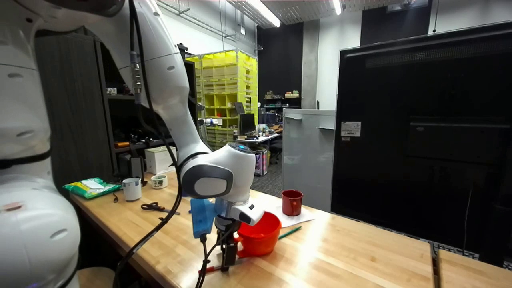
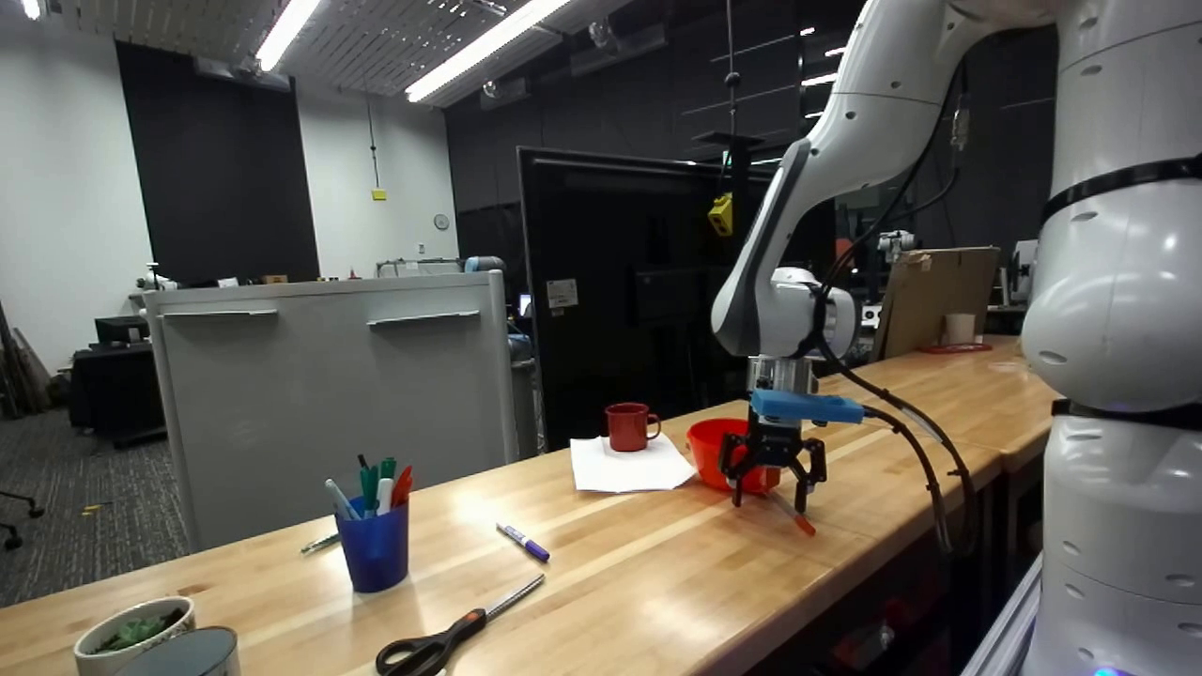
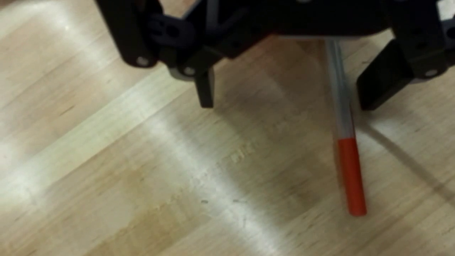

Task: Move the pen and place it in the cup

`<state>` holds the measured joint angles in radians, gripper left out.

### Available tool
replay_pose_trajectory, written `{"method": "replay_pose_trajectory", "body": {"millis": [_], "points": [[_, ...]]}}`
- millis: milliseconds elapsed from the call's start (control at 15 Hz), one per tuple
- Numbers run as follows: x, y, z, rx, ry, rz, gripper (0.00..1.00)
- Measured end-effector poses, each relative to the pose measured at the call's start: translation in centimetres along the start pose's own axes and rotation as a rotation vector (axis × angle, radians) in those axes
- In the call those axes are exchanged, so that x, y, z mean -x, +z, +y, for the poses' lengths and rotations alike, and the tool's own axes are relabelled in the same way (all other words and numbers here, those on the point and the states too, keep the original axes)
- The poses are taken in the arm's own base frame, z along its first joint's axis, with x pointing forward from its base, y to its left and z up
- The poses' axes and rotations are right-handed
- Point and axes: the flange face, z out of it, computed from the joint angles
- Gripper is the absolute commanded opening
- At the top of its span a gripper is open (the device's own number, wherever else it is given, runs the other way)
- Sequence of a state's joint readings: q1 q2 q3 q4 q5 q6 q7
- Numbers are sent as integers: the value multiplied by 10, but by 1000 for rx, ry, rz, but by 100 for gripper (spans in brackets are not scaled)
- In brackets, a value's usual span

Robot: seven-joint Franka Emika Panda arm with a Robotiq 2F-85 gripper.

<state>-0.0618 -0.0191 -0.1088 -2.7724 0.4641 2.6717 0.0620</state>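
Note:
The pen, with a red cap and a greyish clear body, lies on the wooden table under my gripper. It shows in the wrist view (image 3: 350, 174) and in both exterior views (image 1: 211, 269) (image 2: 805, 525). My gripper (image 3: 286, 107) is open and pointing down, with the pen between its fingers, nearer the right-hand finger in the wrist view. In the exterior views the fingertips (image 1: 226, 267) (image 2: 770, 504) are low, close to the table. The pen's far part is hidden behind the gripper. A blue cup (image 2: 376, 549) holding several pens stands upright on the table in an exterior view.
A red bowl (image 1: 260, 238) (image 2: 706, 455) stands right beside the gripper. A dark red mug (image 1: 292, 203) (image 2: 627, 428) sits on white paper (image 2: 620, 477). A green pen (image 1: 290, 233), a purple-capped marker (image 2: 523, 543), scissors (image 2: 455, 638) and a potted plant (image 2: 136, 631) are also on the table.

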Motion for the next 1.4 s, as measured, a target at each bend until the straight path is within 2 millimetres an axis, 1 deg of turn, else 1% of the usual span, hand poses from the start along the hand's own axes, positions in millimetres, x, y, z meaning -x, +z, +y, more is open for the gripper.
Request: {"method": "replay_pose_trajectory", "body": {"millis": [133,333,467,533,667,733,867,933,1400], "points": [[-1,-1,0,-1,1,3,67],[-2,-5,-1,-7,0,13,52],[-2,-7,-2,-10,-3,22,37],[-3,-8,-2,-11,-7,27,27],[-3,-10,-3,-13,-19,34,11],[-3,-10,-3,-13,-23,35,1],[-3,-9,-3,-12,-37,34,0],[-3,-9,-3,-11,-42,34,2],[-1,-8,-7,-10,-78,33,2]]}}
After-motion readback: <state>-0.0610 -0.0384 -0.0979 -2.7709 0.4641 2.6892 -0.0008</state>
